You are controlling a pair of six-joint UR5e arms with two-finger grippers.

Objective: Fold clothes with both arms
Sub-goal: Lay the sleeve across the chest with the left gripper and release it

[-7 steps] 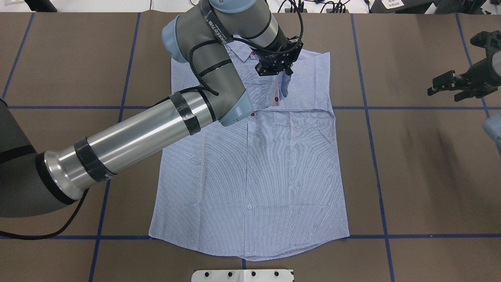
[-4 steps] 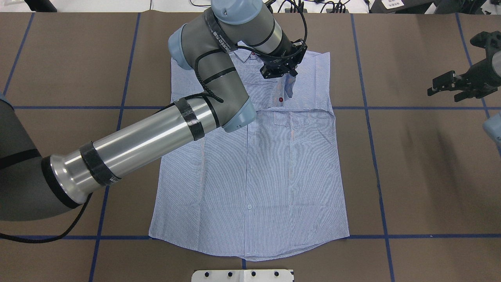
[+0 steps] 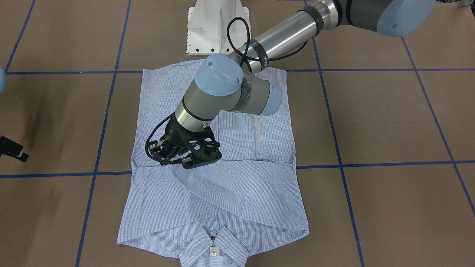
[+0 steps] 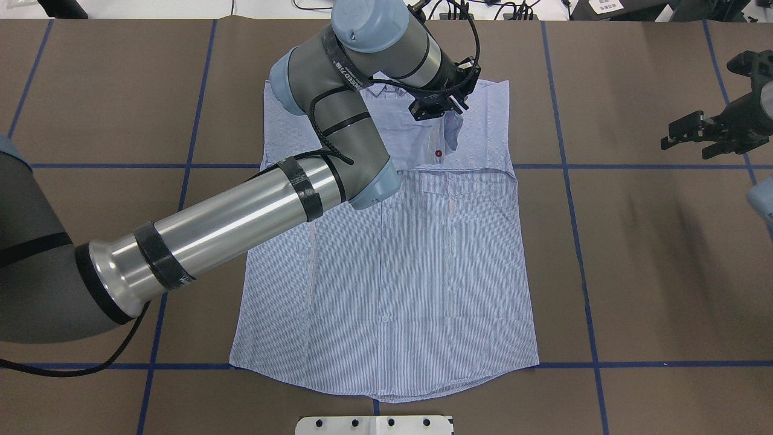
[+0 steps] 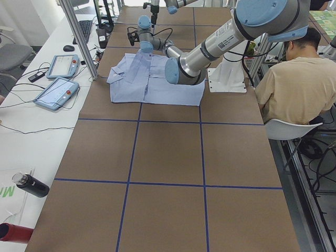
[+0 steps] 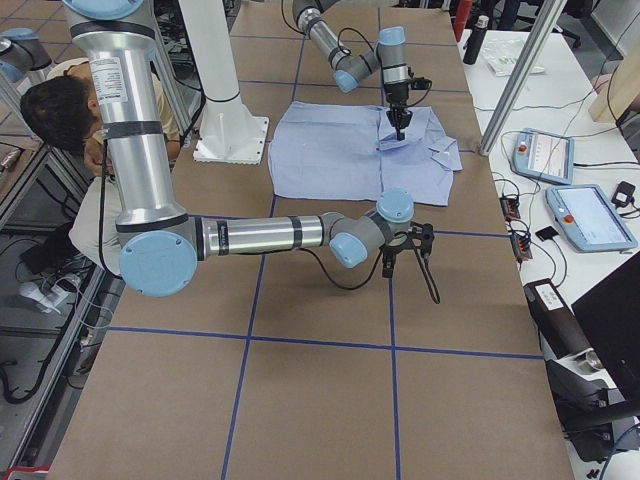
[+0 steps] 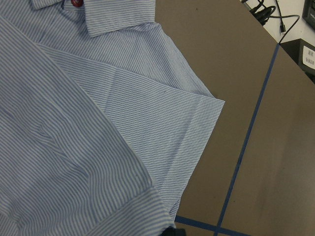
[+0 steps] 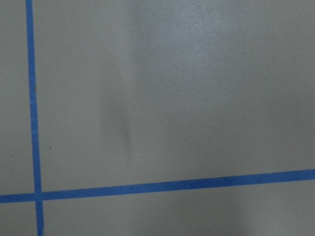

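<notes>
Shirt [image 4: 392,272]: light blue with fine white stripes; red button [image 4: 437,154] far, pale blue button [image 4: 384,318] near; neck label [image 3: 213,251] white. Table [image 4: 664,272]: brown, gridded with blue tape lines [image 4: 604,166]. Left arm [image 4: 229,223]: silver tube, grey joints, light blue caps, black bands and cable. Left gripper [image 4: 450,113], right gripper [image 4: 685,142]: black. Pedestal [image 3: 215,26]: white.

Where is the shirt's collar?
In the front-facing view the collar lies bottom middle, at the end of the shirt farthest from the white base.
</notes>
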